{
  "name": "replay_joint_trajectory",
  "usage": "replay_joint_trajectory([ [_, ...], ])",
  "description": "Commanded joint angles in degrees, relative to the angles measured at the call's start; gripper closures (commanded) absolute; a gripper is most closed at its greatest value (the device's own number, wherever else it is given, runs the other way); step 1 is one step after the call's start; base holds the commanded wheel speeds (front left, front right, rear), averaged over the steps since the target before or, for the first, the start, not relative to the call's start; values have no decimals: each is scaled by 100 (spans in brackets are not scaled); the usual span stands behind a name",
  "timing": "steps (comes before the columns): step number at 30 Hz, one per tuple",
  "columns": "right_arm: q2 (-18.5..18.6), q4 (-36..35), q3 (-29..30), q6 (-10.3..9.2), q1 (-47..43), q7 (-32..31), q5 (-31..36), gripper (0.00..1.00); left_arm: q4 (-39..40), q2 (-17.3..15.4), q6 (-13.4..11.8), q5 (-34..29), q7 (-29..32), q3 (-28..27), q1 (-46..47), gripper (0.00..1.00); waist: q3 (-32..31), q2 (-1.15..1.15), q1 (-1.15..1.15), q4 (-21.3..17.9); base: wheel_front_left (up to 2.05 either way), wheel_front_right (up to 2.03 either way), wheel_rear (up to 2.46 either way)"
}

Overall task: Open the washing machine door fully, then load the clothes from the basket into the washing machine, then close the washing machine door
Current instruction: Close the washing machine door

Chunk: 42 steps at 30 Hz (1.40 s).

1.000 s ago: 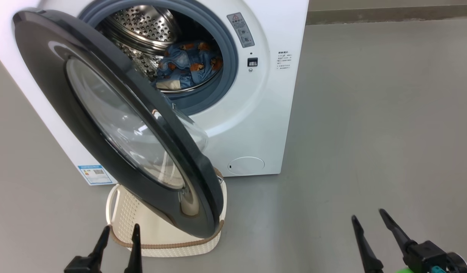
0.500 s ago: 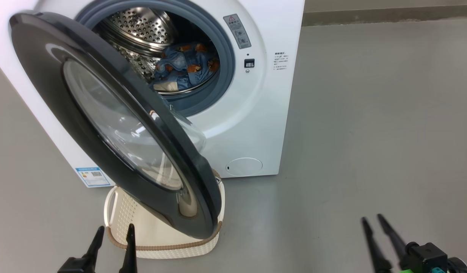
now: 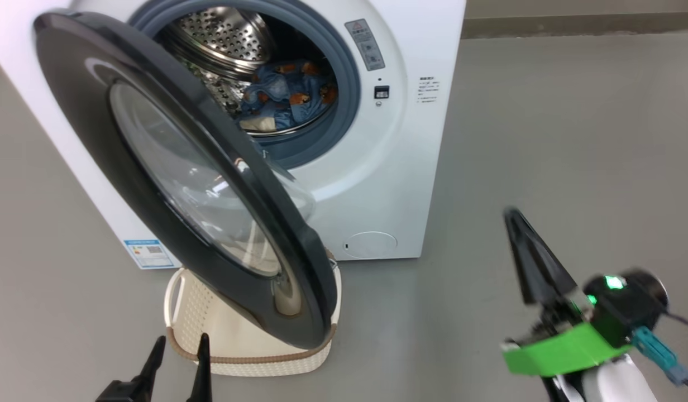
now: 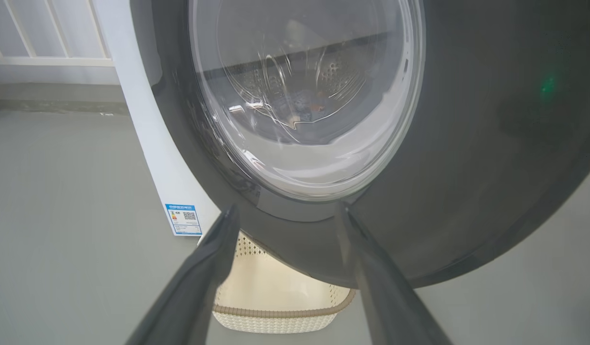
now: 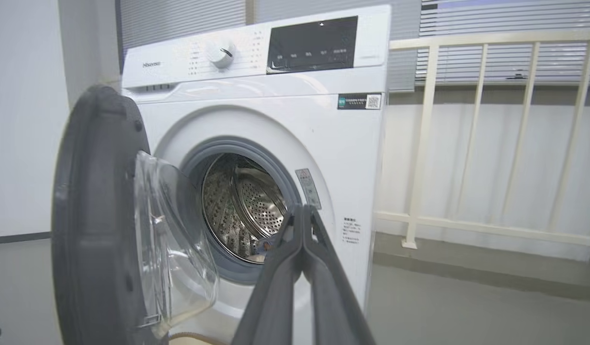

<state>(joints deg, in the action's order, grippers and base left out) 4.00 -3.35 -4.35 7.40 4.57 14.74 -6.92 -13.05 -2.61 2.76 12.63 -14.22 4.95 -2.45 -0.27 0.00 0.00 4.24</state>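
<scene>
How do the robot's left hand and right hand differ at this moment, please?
The left hand stands open, fingers apart; the right hand is shut, fingers pressed together. The left hand sits low in the head view, by the near rim of the basket; the right hand is higher, over floor right of the washing machine. Both have long dark fingers and hold nothing.

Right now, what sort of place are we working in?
Probably a laundry corner, perhaps a balcony: a white front-loading washing machine on bare grey floor, a cream railing with blinds behind it, and a basket.
</scene>
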Motion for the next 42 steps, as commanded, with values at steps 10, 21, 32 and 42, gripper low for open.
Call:
replay_joint_trajectory([
  [10,-22,-822,-1543,9,1612,26,-335,100,6,-27,-31,121,-78,80,217,0,-78,0,0,417,0,0,0],
  [21,-110,821,-3068,9,1860,26,-1142,100,-99,-27,-5,184,-78,405,299,0,-53,0,0,849,0,0,0],
  [32,-112,2099,-3264,9,1672,26,-1716,100,-18,-27,-62,273,-78,598,322,0,67,0,0,1057,0,0,0],
  [42,-112,2375,-2639,9,1889,26,-1752,100,74,-27,-93,325,-78,635,411,0,307,0,0,1069,0,0,0],
])
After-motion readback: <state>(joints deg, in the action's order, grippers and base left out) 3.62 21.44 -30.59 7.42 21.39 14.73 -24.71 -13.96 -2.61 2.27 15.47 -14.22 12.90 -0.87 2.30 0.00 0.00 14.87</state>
